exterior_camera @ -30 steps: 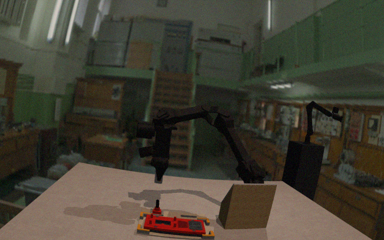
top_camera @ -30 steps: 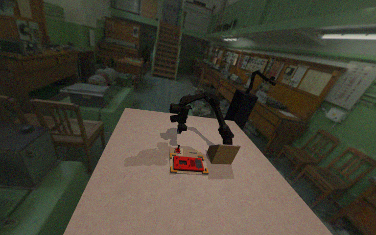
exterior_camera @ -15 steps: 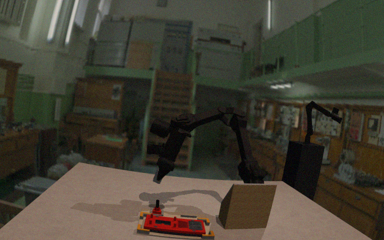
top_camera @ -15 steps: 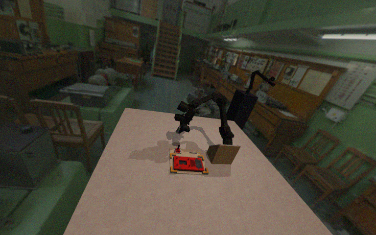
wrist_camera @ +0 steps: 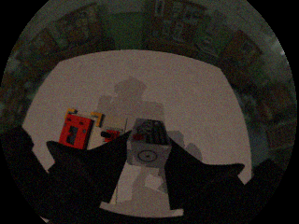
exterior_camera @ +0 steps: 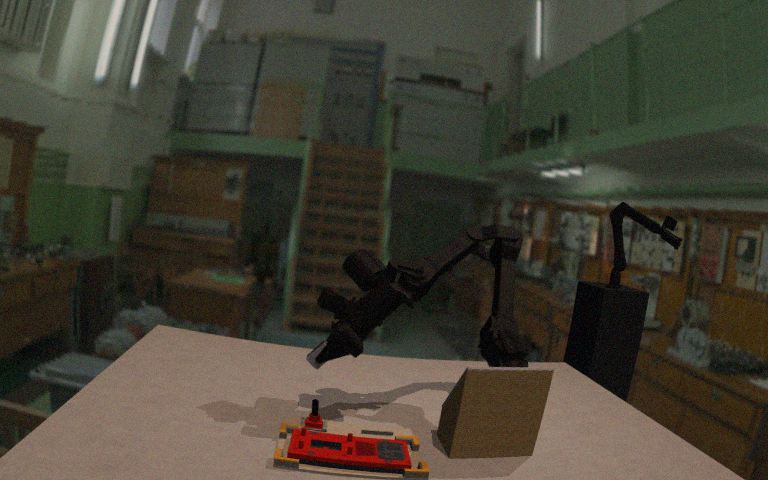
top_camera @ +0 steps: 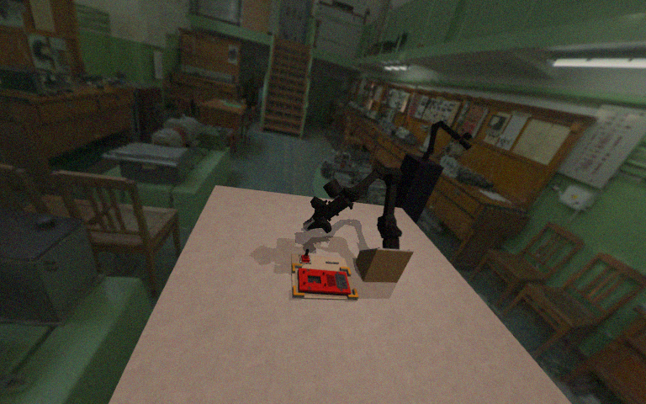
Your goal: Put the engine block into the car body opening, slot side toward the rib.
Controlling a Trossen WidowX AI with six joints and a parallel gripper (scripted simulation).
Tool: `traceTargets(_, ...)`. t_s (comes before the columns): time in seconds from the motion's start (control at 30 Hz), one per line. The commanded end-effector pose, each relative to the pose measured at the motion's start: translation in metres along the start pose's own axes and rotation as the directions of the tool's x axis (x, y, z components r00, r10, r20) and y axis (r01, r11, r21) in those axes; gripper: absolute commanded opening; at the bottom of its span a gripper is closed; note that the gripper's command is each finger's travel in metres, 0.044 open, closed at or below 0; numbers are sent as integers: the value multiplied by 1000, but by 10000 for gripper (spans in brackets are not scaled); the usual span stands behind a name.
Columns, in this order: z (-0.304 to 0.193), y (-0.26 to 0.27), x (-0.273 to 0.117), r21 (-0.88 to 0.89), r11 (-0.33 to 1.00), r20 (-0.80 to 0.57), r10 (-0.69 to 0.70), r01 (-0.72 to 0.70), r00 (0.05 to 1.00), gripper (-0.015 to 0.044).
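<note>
The grey engine block (wrist_camera: 149, 151) (exterior_camera: 317, 354) is held high above the table, tilted, with a round mark on its near face and dark slots on top in the wrist view. My gripper (wrist_camera: 148, 134) (top_camera: 310, 225) is shut on it, behind the fixture and off to the side of the car body. The red car body (top_camera: 318, 287) (exterior_camera: 362, 459) (wrist_camera: 82, 140) lies flat in a fixture. Its dark opening (top_camera: 314, 279) (exterior_camera: 326, 444) (wrist_camera: 72, 134) is uncovered. The rib is too small to tell.
A red piece with an upright black knob (top_camera: 305, 258) (exterior_camera: 314, 422) (wrist_camera: 110, 135) stands at the fixture's back left. Orange corner brackets (top_camera: 352, 295) (exterior_camera: 420, 469) surround the car body. A tan wedge-shaped block (top_camera: 386, 266) (exterior_camera: 492, 416) stands to its right, near the arm's base.
</note>
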State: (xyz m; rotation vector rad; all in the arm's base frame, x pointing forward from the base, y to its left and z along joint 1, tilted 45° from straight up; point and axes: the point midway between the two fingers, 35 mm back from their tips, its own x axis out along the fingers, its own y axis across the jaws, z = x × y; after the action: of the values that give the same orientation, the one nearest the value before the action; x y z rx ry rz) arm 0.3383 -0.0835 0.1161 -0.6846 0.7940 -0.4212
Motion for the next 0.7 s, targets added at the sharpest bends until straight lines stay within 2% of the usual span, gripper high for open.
traceTargets(0.0, -5, 1, 7, -6, 1000, 27, -3, 3, 1000, 0)
traceTargets(0.67, -33, 1, 39, -7, 1000, 28, -4, 5, 1000, 0)
